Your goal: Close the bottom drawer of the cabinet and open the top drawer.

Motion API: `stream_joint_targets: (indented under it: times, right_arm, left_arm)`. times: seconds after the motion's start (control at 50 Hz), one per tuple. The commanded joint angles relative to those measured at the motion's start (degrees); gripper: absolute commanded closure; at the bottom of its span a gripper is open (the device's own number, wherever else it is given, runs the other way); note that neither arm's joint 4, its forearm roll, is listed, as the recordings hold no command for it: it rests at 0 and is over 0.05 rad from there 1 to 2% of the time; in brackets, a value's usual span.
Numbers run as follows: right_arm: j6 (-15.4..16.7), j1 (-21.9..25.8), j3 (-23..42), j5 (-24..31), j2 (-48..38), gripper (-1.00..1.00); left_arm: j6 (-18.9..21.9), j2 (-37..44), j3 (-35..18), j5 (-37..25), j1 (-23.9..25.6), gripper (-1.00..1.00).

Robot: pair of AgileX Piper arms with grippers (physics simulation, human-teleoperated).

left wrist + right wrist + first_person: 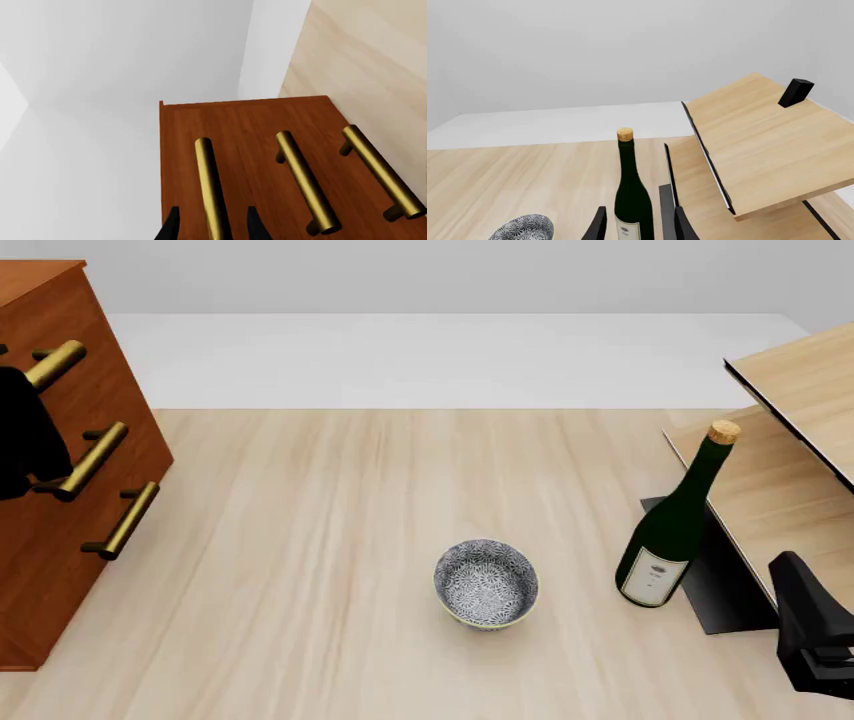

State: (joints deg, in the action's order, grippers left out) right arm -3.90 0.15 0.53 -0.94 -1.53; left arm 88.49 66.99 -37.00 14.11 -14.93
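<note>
Left arm at the cabinet, all 3 drawers flush

At the front view's left edge, the left gripper has its fingers spread around the top drawer handle; the bottom drawer sits lower. Lower right, the right gripper has its fingers spread, facing a green bottle on the surface.

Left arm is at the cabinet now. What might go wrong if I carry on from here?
1. The left gripper straddles the top drawer's handle with its jaws open and gaps on both sides; pulling before closing would likely slip off.
2. The middle drawer's handle looks identical and sits close by, so a small drift could grab the wrong drawer.
3. The right gripper points at the tall wine bottle; any forward motion might topple it.
</note>
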Motion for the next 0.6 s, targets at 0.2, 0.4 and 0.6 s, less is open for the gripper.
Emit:
stream_joint_targets:
  times: [0.2, 0.4, 0.6]
  right_arm:
    - [0.03, 0.0, -0.01, -0.33, -0.29, -1.0]
    - [-0.01, -0.01, 0.03, -0.23, -0.23, -1.0]
    - [-0.06, -0.11, 0.05, -0.03, -0.03, -1.0]
  left_arm:
    - [-0.87, -1.14, 0.03, -1.67, -0.38, 1.0]
    - [-0.36, -0.99, 0.52, -0.87, -0.08, 1.0]
    - [0.18, -0.78, 1.0, 0.03, 0.49, 1.0]
